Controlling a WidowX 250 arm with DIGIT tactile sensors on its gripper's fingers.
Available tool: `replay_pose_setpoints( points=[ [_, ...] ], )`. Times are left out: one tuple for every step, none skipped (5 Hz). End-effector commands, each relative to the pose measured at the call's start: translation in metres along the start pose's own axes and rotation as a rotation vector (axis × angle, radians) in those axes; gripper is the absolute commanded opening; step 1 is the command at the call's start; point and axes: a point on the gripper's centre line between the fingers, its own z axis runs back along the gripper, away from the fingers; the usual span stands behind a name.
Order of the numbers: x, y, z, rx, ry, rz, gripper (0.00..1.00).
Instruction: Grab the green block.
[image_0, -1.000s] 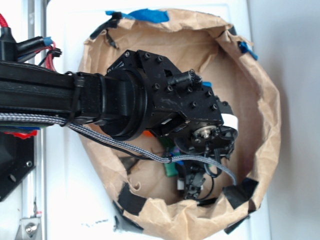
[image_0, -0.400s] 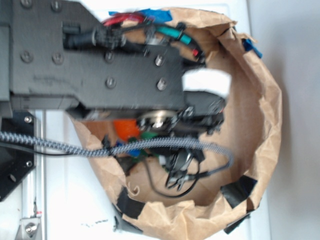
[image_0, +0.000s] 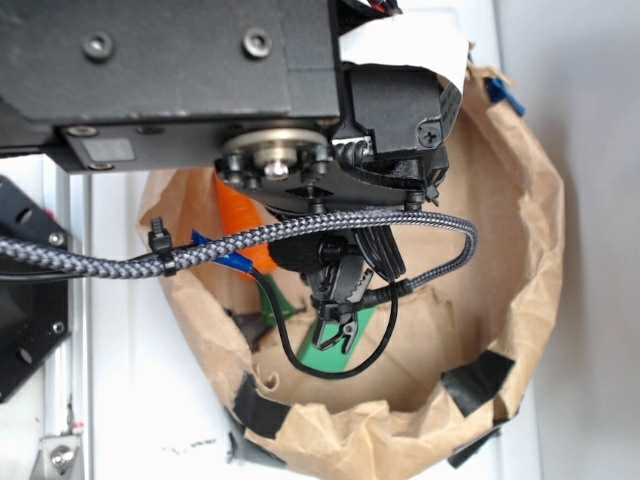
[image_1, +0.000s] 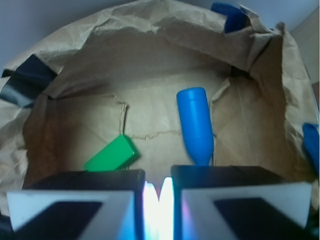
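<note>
The green block (image_1: 112, 155) lies flat and slanted on the floor of the brown paper bag (image_1: 150, 20), ahead and to the left of my gripper (image_1: 158, 176). In the wrist view the jaws stand almost together with only a thin bright slit and nothing held between them. From the exterior view the gripper (image_0: 338, 325) hangs inside the bag (image_0: 530, 200), fingertips down, high above the green block (image_0: 360, 325), which it partly hides.
A blue bottle toy (image_1: 195, 125) lies upright in the picture to the right of the block. An orange carrot (image_0: 240, 215) shows under the arm at the bag's left. Crumpled bag walls with black tape (image_0: 480, 380) surround everything.
The arm has risen toward the camera and shifted, filling the top of the view. The gripper now hangs higher in the bag, with the green block showing beneath it.
</note>
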Motion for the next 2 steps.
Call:
replay_pose_setpoints(
  points=[
    [0.004, -0.005, -0.003, -0.037, 0.031, -0.046, 1.00],
    [0.010, -0.006, -0.025, -0.005, -0.007, -0.199, 1.00]
  ],
)
